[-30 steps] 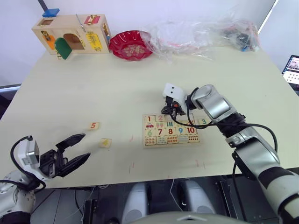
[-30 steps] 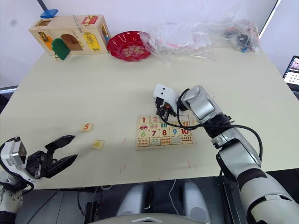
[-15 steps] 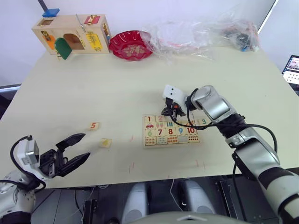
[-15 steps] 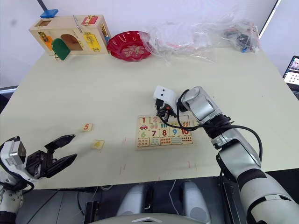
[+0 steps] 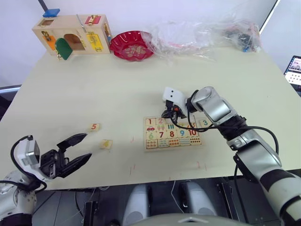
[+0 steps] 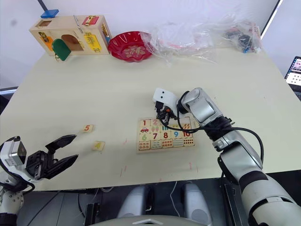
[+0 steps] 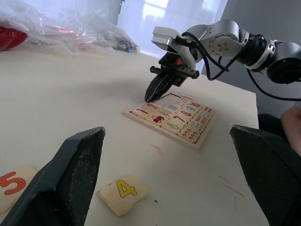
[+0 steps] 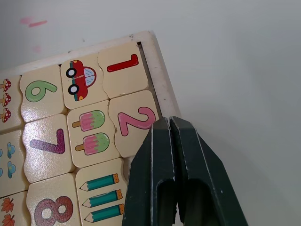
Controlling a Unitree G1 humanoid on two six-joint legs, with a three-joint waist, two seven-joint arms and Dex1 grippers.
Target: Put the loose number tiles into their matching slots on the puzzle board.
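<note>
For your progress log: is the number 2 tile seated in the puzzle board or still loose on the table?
Seated. The 2 tile lies flush in the puzzle board beside the 1 tile, by the shut right gripper.

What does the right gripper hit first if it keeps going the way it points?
Likely the puzzle board: the right gripper, fingers shut, points down at its top row, about the empty slot beside the 2 tile. Exact depth unclear.

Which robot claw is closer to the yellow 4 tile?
Left. The left claw hangs open just beside the yellow 4 tile, near the table's front edge. The right claw is shut, over the top row of the puzzle board, well away from that tile.
</note>
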